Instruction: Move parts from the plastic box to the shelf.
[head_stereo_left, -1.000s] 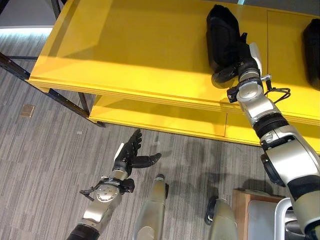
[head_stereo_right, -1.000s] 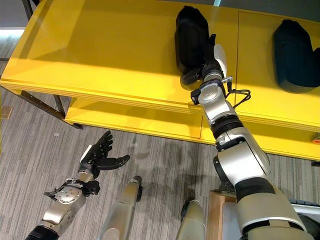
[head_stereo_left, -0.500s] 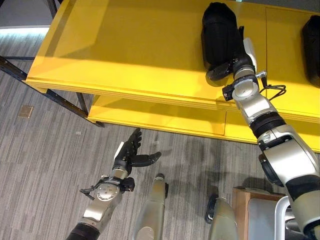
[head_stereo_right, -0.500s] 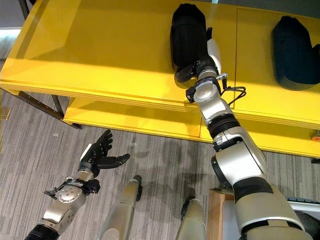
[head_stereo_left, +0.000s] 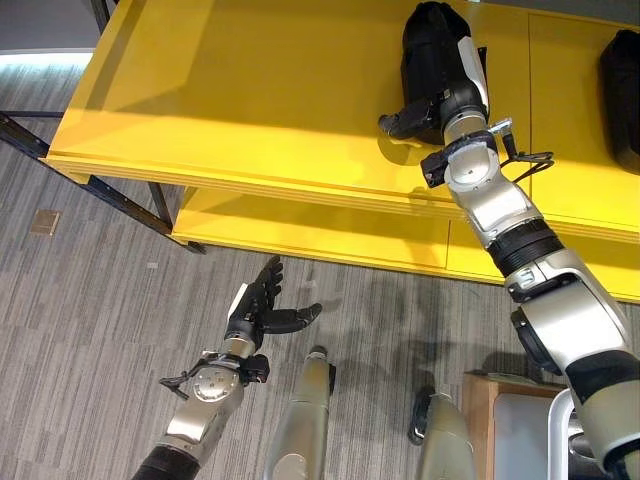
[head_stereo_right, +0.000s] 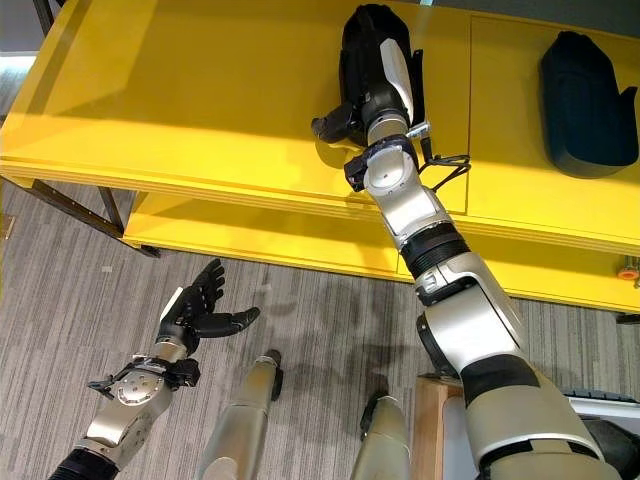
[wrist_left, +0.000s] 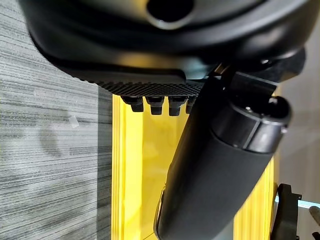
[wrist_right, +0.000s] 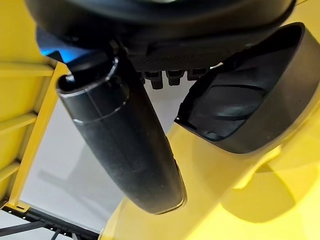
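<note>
A black moulded part (head_stereo_left: 428, 38) lies on the top board of the yellow shelf (head_stereo_left: 250, 90). My right hand (head_stereo_left: 447, 100) hovers above the part, open. Its fingers reach straight out over the part, and its thumb (head_stereo_left: 398, 122) sticks out to the left, off the part. In the right wrist view the part (wrist_right: 250, 110) sits beside the straight thumb (wrist_right: 120, 145) with a gap between them. A second black part (head_stereo_right: 585, 90) lies further right on the same board. My left hand (head_stereo_left: 258, 312) hangs low over the floor, open and holding nothing.
The shelf has a lower yellow board (head_stereo_left: 320, 235) under the top one. A dark metal frame (head_stereo_left: 120, 192) runs beneath its left end. A wooden-edged stand (head_stereo_left: 482, 400) holding a grey box (head_stereo_left: 530, 440) shows at the lower right. Grey striped carpet (head_stereo_left: 90, 330) covers the floor.
My right hand has risen and swung to the left above the part. Its thumb has come out from under the part and now points left. My left hand has not moved.
</note>
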